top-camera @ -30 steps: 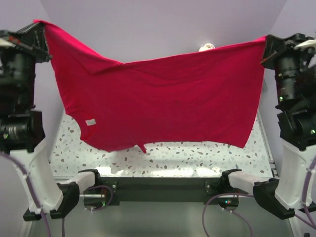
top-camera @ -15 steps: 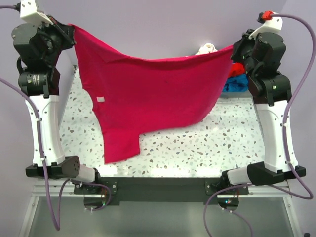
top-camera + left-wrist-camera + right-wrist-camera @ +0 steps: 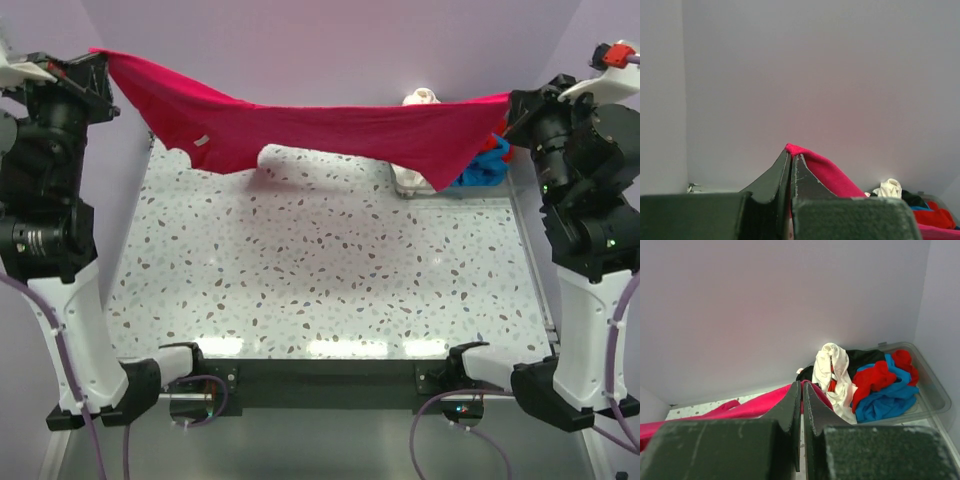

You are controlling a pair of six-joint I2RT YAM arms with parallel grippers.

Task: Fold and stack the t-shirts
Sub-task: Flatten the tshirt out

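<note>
we note left gripper (image 3: 100, 60) and right gripper (image 3: 508, 108) each clamped on the shirt (image 3: 330, 128), which spans crosswise above the table (image 3: 330, 280).

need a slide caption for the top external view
Left gripper and right gripper hold the crimson-pink t-shirt stretched in the air above the speckled table.

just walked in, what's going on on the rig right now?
Both arms hold one large crimson-pink t-shirt slung between them in the air over the far side of the speckled table. The left end effector is shut on one end of it, the right end effector on the other. It is not yet laid down or folded. The other t-shirts, cream-white, black, red and blue, lie bunched in the clear bin at far right.
</note>
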